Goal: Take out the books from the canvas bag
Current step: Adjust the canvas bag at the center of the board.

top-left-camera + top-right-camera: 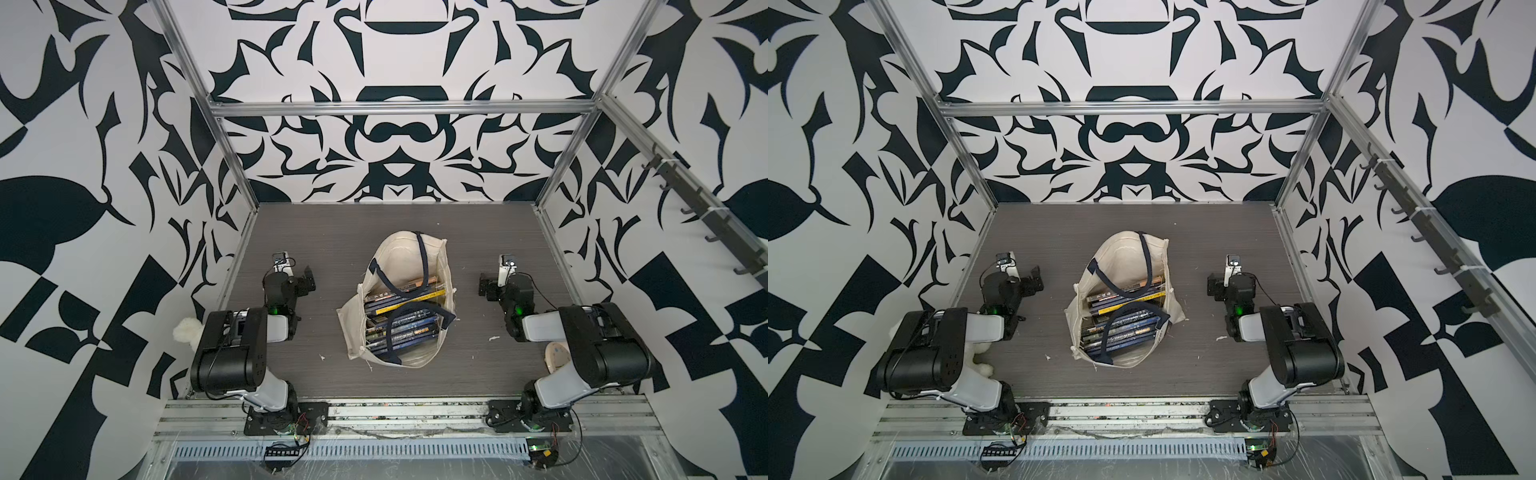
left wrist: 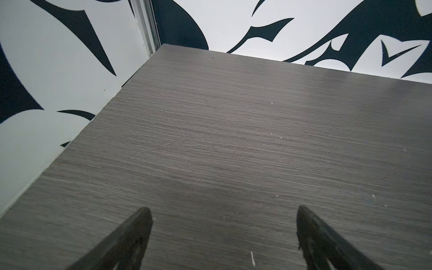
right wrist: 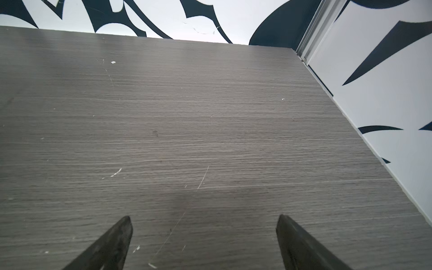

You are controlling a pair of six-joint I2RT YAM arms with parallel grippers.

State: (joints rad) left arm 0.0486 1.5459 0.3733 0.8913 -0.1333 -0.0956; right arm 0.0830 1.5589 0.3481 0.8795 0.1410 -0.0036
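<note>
My left jaws and right jaws hang wide, empty, either side of the canvas bag (image 1: 395, 257), straps (image 1: 390, 338) crossing the books (image 1: 411, 328) inside.

White plush toy (image 1: 185, 330), grey tabletop (image 1: 332, 232)

- The bench (image 1: 332, 232) is a dark grey board with a fine wood grain running across it; walls close it in at the back and on both sides.
- The canvas bag (image 1: 409, 257) sits about the middle of the bench in both top views, its mouth gaping open.
- A white fluffy thing (image 1: 185, 330) lies at the left edge, partly hidden.
- A round beige thing (image 1: 555, 357) lies near the right edge, also partly hidden, so what it is cannot be told.
- Small white scraps (image 1: 494, 338) are scattered on the surface, one to each side of the bag.
- Thin pale scratches (image 3: 203, 177) show in the right wrist view.
</note>
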